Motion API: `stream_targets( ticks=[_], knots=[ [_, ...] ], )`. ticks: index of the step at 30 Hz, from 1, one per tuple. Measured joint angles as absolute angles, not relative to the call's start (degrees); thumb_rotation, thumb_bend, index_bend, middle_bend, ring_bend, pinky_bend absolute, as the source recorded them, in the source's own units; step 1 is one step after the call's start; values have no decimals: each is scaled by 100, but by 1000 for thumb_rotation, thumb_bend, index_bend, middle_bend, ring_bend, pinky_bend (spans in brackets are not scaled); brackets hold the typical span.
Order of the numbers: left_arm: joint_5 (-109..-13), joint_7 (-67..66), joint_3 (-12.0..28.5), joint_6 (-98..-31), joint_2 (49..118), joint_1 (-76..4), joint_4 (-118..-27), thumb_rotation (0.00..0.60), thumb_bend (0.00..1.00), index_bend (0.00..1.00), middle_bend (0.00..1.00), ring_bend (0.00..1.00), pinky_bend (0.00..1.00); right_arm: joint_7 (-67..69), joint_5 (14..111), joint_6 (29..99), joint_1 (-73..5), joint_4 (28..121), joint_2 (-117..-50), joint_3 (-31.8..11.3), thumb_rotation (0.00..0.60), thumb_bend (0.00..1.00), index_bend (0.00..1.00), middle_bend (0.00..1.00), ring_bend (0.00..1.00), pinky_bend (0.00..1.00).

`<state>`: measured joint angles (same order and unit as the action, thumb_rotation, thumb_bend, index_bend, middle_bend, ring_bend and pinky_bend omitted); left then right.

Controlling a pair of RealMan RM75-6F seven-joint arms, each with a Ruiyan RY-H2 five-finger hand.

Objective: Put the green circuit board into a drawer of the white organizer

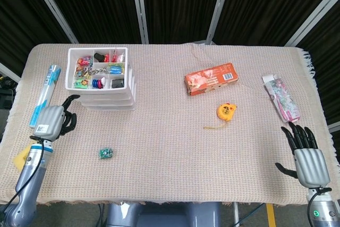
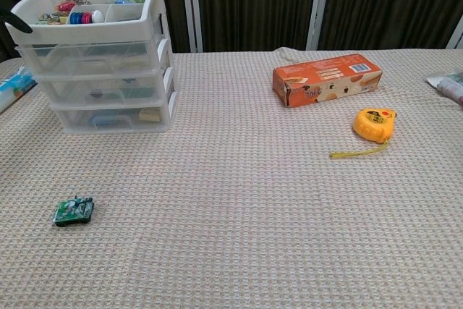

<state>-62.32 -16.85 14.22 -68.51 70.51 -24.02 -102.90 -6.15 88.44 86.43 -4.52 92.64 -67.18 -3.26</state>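
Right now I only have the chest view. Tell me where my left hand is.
Observer: The left hand hangs left of the white organizer, holding nothing.
Operator: Give me the right hand too.
Observer: The right hand is at the table's near right corner, fingers spread, empty.
Operator: Report anything near the left arm.
Observer: A yellow sponge lies partly under that forearm; the green circuit board lies to its right, untouched.
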Motion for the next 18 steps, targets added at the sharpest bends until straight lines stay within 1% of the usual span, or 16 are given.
stream_targets(
  ticks=[6,18],
  knots=[
    [-5677,-1990,1497,-6696,7011,-2616,-10043,600,615,193,932,833,677,-622,8837,8642,-453,9268,-6719,-330,600,0,99,0,0,0],
    [-5361,-2057,1446,-6525,7199,-2809,-9774,600,616,199,931,833,677,-616,8847,8655,-448,9270,-6718,-329,600,0,100,0,0,0]
  ],
)
